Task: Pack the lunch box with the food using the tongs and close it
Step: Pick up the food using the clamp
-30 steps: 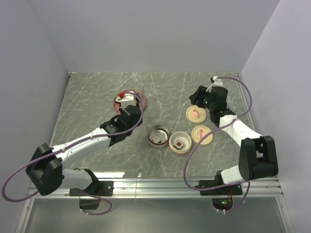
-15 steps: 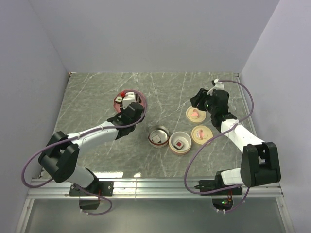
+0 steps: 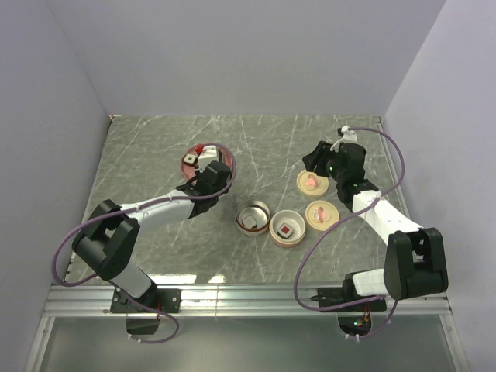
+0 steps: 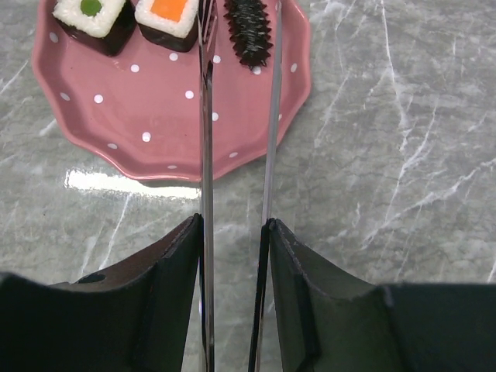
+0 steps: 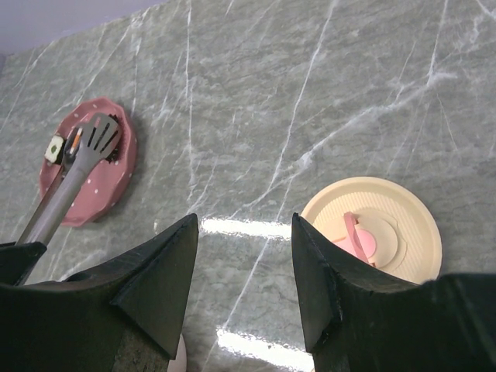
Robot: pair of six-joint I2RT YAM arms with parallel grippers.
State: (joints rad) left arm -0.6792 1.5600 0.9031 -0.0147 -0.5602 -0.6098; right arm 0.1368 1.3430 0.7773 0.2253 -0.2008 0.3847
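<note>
My left gripper (image 4: 232,223) is shut on the silver tongs (image 4: 206,139), whose two slim arms reach forward over the pink dotted plate (image 4: 155,116). The tong tips are slightly apart, on either side of a dark ridged piece, right of an orange-topped food block (image 4: 170,14). A green-topped block (image 4: 89,15) lies further left. In the top view the lunch box shows as two round tubs, a metal one (image 3: 253,217) and a cream one (image 3: 287,229), each with a food piece inside. My right gripper (image 5: 244,225) hangs open over bare table beside a cream lid (image 5: 372,232).
Two cream lids with pink handles (image 3: 311,181) (image 3: 322,214) lie right of the tubs. The plate (image 3: 203,157) sits at the back left of the marble table. Grey walls close in the back and sides.
The left arm has stretched forward, carrying the tongs down over the plate. The right arm shifted slightly at first, then held still.
</note>
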